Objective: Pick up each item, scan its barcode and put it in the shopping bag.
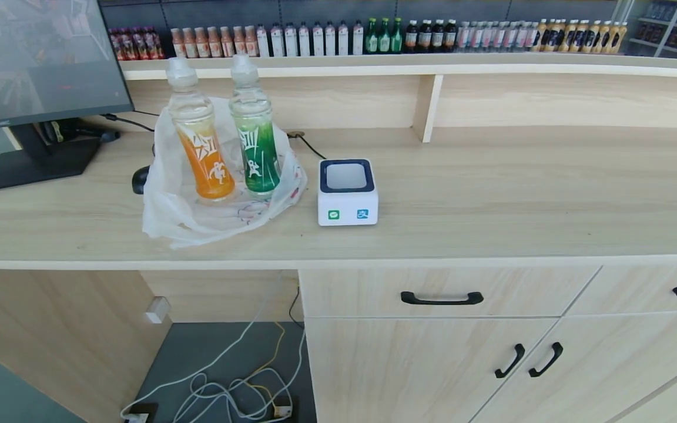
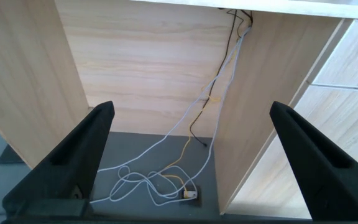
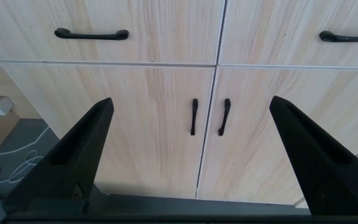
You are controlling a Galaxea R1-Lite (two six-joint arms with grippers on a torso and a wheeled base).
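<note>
The jaws of the left gripper [image 2: 191, 109] are being held wide apart with nothing between them, low in front of the open recess under the counter, where loose cables [image 2: 160, 180] are lying on the floor. The jaws of the right gripper [image 3: 191, 106] are likewise being held wide apart and empty, facing the paired cabinet doors [image 3: 166, 143] under the drawer handle [image 3: 92, 34]. Both grippers are being held below the countertop [image 1: 491, 200], well apart from the goods.

On the countertop, the orange drink bottle [image 1: 204, 158] and the green drink bottle [image 1: 256, 150] are standing upright, close side by side, within the spread folds of the white plastic shopping bag [image 1: 165, 205]. Whether they are inside the bag or merely on it cannot be told. The barcode scanner [image 1: 347, 191] is sitting just beside the bag, on the robot's right, with its window facing up.

If a bottle is being fetched for scanning, a gripper is best being raised clear of the counter edge before being moved forward. The green bottle, nearer the scanner, is probably being reached most easily by the right arm. It should be gripped around the body, so that its neighbour is not being knocked. The thin bag is likely to be dragged along, so lifting should be slow and straight up.
</note>
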